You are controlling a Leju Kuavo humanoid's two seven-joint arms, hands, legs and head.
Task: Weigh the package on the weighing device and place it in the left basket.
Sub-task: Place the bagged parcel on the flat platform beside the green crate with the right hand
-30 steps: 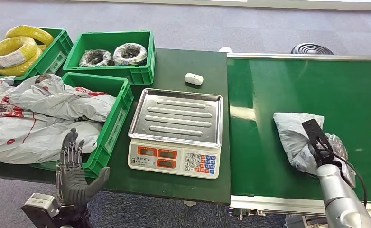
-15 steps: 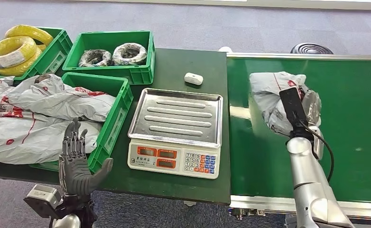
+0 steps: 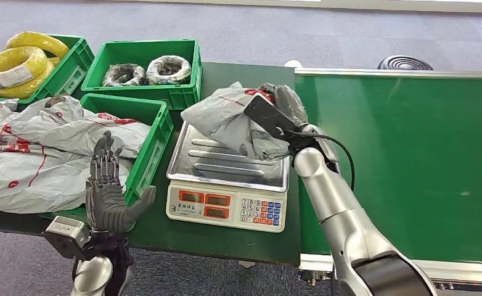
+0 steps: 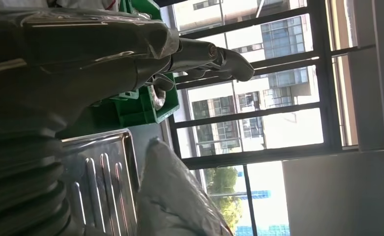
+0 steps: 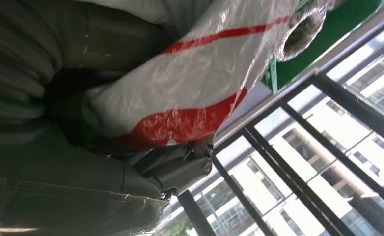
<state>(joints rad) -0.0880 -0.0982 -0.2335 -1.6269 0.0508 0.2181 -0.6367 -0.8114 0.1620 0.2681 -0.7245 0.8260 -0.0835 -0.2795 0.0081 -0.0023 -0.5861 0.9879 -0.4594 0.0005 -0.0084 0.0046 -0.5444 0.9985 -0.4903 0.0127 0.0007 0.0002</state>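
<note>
Item: crumpled grey plastic mailer package with red print (image 3: pixel 232 114), clamped in the fingers of the right hand (image 3: pixel 280 123), held over the far right part of the ribbed steel pan of the white digital scale (image 3: pixel 229 172); whether it touches the pan cannot be told.

Left hand (image 3: pixel 107 191): fingers apart, empty, raised left of the scale, beside the green plastic basket of grey parcels (image 3: pixel 149 157).

Status: package brought to the scale; release, weighing and transfer to the basket left of the scale outstanding.

Package (image 3: pixel 226 114) over scale (image 3: pixel 229 172), between left basket (image 3: pixel 149 154) and conveyor (image 3: pixel 405 160).
</note>
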